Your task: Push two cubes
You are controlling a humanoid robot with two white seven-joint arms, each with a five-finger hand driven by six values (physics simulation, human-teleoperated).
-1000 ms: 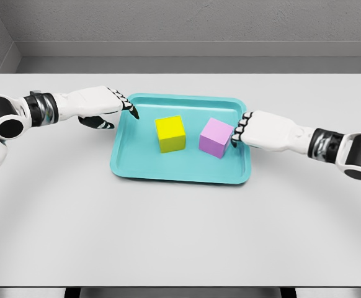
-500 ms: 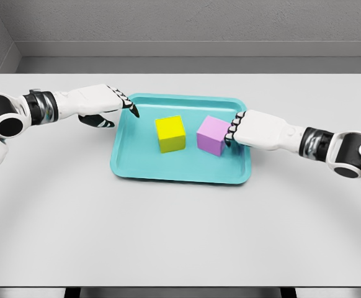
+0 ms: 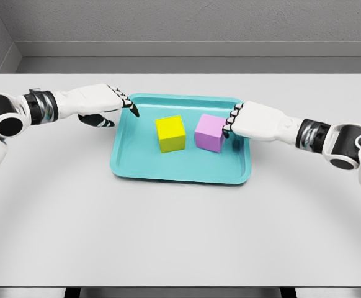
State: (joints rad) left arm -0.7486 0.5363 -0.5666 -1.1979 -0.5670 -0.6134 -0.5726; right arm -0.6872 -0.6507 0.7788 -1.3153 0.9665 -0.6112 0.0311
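A yellow cube [image 3: 170, 133] and a pink cube [image 3: 209, 133] stand side by side in a teal tray [image 3: 168, 169], a small gap between them. My right hand [image 3: 232, 121] reaches in over the tray's right rim, fingers curled, knuckles pressed against the pink cube's right face. My left hand [image 3: 128, 107] hovers over the tray's upper left corner with fingers extended flat and pointing right, well apart from the yellow cube. Neither hand holds anything.
The tray lies on a white table [image 3: 180, 236]. A grey wall [image 3: 180, 25] runs behind the table's far edge.
My right hand has slid left and slightly up, pushing the pink cube closer to the yellow cube. The left hand and yellow cube have stayed put.
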